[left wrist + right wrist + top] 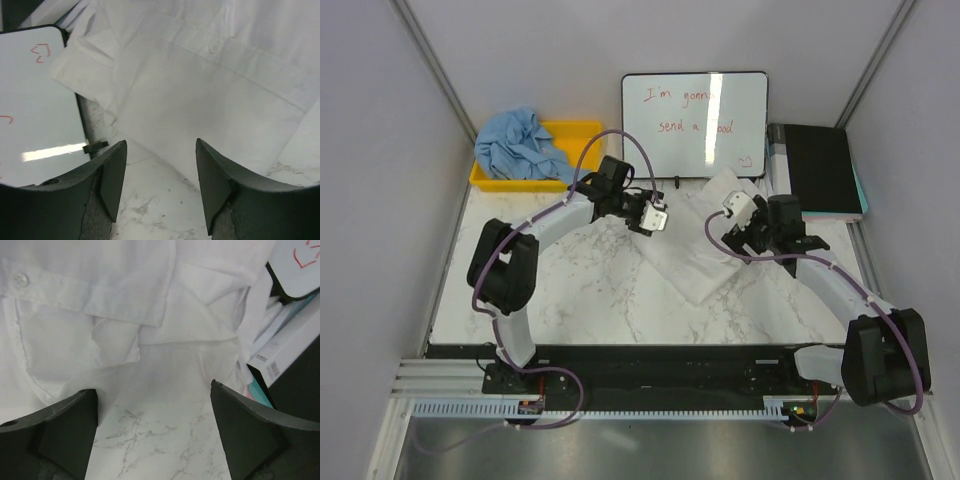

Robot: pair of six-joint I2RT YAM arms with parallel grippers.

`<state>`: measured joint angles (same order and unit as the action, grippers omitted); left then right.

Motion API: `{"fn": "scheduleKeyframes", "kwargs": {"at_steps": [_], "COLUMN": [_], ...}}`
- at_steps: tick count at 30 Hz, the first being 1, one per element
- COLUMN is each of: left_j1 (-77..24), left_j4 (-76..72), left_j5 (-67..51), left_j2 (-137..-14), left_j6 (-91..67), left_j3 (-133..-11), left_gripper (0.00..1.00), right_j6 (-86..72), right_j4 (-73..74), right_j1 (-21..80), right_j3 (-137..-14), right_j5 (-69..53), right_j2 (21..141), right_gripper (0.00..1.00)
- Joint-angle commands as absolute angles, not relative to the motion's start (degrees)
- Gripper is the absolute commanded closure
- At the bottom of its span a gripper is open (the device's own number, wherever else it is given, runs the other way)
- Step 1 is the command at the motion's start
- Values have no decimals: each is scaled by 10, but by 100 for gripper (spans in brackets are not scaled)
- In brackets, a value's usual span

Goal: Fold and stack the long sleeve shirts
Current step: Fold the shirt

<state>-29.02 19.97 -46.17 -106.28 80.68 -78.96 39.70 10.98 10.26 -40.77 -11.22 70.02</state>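
Nearest me is the white marble-patterned tabletop [580, 300], bare veined stone in front of both arms. Over it the left gripper [161, 145] hangs with its black fingers spread and nothing between them. The right gripper [154, 390] is the same, spread wider and empty. Both hover at the left and right sides of the large wrinkled white cloth long-sleeved shirt [692, 268]. It lies mid-table between and beneath the two grippers, layers overlapping, with a placket and a small white button [215, 48] showing. My reading: the white shirt's fold is under way, with neither gripper holding cloth. The next move calls for each gripper to come down on an edge, pinch it against the stone, and lift in step so the cloth carries over evenly. Farther back on the left, the crumpled light blue cloth shirt [520, 145] sits heaped in the yellow plastic bin [582, 130], so stacking looks a long way off. At back centre stands a white rectangular whiteboard [695, 120] with red handwriting: "I'm gonn…", then "send a …ood". Glare wipes out the middle, and there is a small heart low on the right. At back right a black flat-covered book [815, 165] lies on a teal one [861, 200]. A printed label [272, 371] on a white box [295, 335] is too small to read. No brand is visible.
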Motion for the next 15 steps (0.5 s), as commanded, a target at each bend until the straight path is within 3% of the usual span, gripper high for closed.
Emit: {"fn": "scheduleKeyframes", "kwargs": {"at_steps": [1,6,11,15], "left_j1": [-309,-317,-326,-332], "left_j4": [244,252,277,392], "left_j5": [-450,-414,-359,-317], "left_j2": [-1106,-1144,-1153,-1159], "left_j6": [739,727,740,761], "left_j3": [-789,-791,-790,-827], "left_gripper": [36,39,45,49], "right_j6": [351,314,268,244], "right_j4": [160,165,218,237], "right_j1": [103,100,47,45], "right_j3": [-460,-480,-536,-579], "right_j5": [-207,-168,-232,-257], "right_j2": [743,802,873,899], "right_gripper": [4,4,4,5]}}
